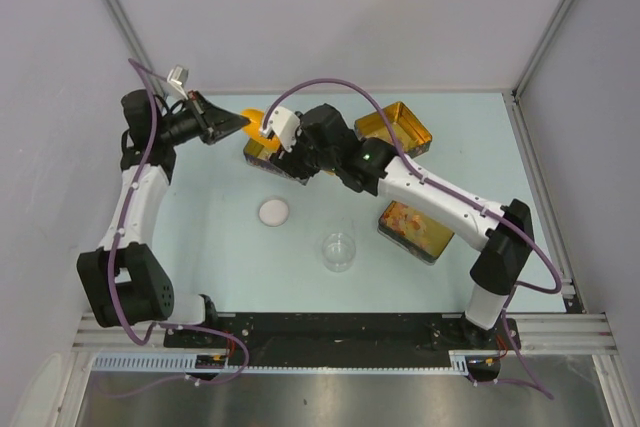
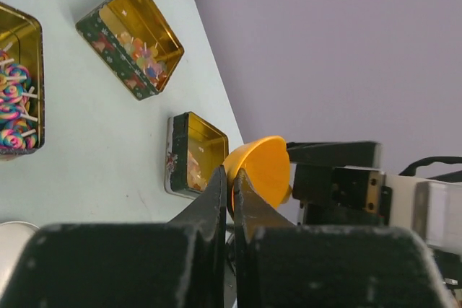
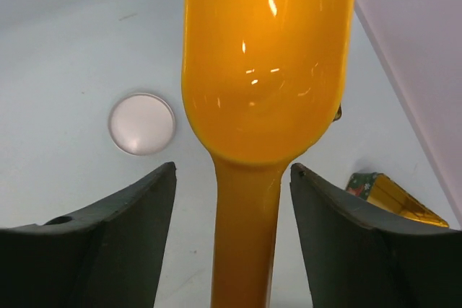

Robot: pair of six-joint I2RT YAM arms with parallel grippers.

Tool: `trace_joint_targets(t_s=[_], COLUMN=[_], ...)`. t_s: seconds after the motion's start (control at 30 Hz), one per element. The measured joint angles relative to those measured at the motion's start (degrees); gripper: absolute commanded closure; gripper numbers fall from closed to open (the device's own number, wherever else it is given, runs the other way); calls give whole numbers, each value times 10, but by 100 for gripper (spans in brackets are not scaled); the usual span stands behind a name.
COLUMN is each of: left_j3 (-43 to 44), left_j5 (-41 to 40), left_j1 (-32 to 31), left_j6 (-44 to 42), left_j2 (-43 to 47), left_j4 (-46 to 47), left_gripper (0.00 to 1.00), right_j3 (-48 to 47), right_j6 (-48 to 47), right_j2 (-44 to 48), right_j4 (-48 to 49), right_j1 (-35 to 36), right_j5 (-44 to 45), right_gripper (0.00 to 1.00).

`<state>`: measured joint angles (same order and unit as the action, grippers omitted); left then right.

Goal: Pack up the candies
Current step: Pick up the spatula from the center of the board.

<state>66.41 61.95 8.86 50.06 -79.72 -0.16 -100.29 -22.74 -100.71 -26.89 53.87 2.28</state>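
Early days, probably: few candies [image 2: 192, 171] are packed in the tin [image 2: 170, 158] beyond the left hand [image 2: 232, 173], which is clamped on the scoop [image 2: 263, 167], and the right hand [image 3: 232, 168] is held apart.

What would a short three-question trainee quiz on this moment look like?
1. True or false: the right pincer is clamped shut on the handle of the orange scoop.
2. How many gold tins are on the table? A) two B) three C) five
3. Fill in: the scoop's bowl is pinched at its rim by the ____ pincer.

Key
1. False: its fingers stand open either side of the handle, with gaps showing.
2. B
3. left: the left pincer is shut on the rim.
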Motion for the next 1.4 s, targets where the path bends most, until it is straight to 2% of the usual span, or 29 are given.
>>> trace_joint_targets(t_s=[0.03, 0.07, 0.13, 0.17, 0.23, 0.27, 0.33, 0.37, 0.43, 0.47, 0.5, 0.57, 0.63, 0.8, 1.03, 1.23, 1.4], left_j3=[0, -1, -1, -3, -7, -9, -10, -10, -11, -11, -11, -11, -9, 16, 75, 75, 76], left_j5=[0, 0, -2, -2, -1, -1, -3, -2, -1, 1, 3, 7, 13, 35, 133, 184, 201], left_j1=[0, 0, 0, 0, 0, 0, 0, 0, 0, 0, 0, 0, 0, 0, -6, -52, -92], left_j6=[0, 0, 0, 0, 0, 1, 4, 4, 7, 7, 8, 3, -10, -52, -93, -101, -101], left_j2=[3, 4, 4, 4, 4, 4, 4, 4, 5, 5, 6, 8, 8, 7, -20, -35, -37], left_j4=[7, 12, 15, 17, 17, 18, 22, 22, 24, 25, 26, 26, 17, -22, -25, -21, -18], left_gripper=[100, 100, 100, 100, 100, 99, 88, 71, 56, 42, 36, 26, 21, 19, 14, 12, 13], right_j3=[7, 14, 21, 21, 22, 22, 22, 22, 21, 21, 21, 21, 21, 23, 23, 32, 65], right_j6=[-2, -3, -9, -10, -8, -10, -13, -13, -13, -13, -13, -13, -14, -20, -58, -88, -98], right_j2=[0, 0, 0, 0, 2, 3, 3, 3, 3, 3, 3, 5, 10, 52, 139, 152, 152], right_j4=[3, 9, 14, 17, 21, 22, 19, 19, 19, 18, 16, 8, -7, -54, -139, -185, -190], right_j1=[0, 0, -1, -1, -1, -2, -3, -3, -3, -3, -3, -3, -3, -10, -66, -73, -63], right_j5=[5, 10, 17, 21, 32, 33, 31, 31, 31, 30, 29, 25, 13, -43, -171, -204, -186], right_gripper=[44, 56, 65, 74, 80, 87, 92, 95, 98, 99, 99, 99, 99, 97, 96, 96, 96])
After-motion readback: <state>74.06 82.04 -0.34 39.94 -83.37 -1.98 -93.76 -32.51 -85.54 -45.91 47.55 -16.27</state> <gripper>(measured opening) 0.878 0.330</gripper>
